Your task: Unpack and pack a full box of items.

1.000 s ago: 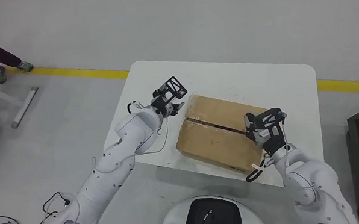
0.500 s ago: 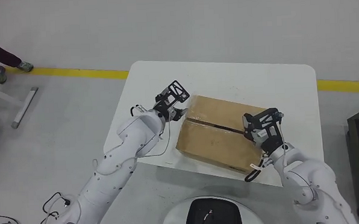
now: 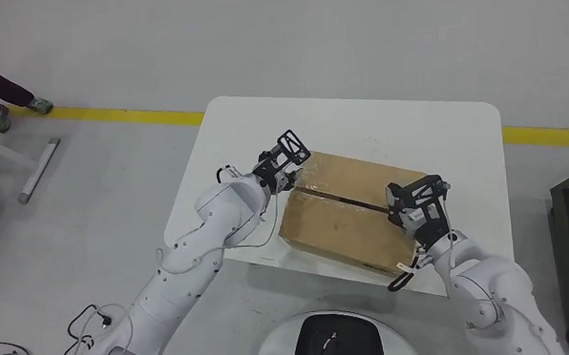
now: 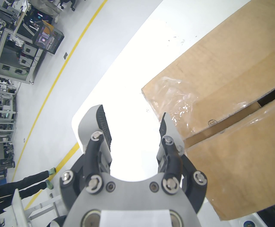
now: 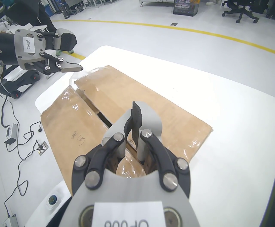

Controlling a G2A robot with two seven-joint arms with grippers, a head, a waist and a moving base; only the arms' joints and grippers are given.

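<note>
Cardboard box (image 3: 348,208) lying flaps-up on the white surface (image 3: 435,123), one pincer at each end.

The box sits askew about midway between the surface's left and right edges, with its long side close to the near edge. Its two top flaps are folded down, and a narrow dark gap runs along the seam (image 5: 101,115) between them. Crumpled clear tape (image 4: 171,96) clings to the ends. The left pincer (image 4: 132,114) is spread wide at the box's far-left corner. One finger is just beside the taped corner and the other is over bare surface. The right pincer (image 5: 135,114) is above the seam at the box's right end. Its toothed fingers are pressed together with nothing visible between them. Whether the tips touch the cardboard cannot be told.
</note>
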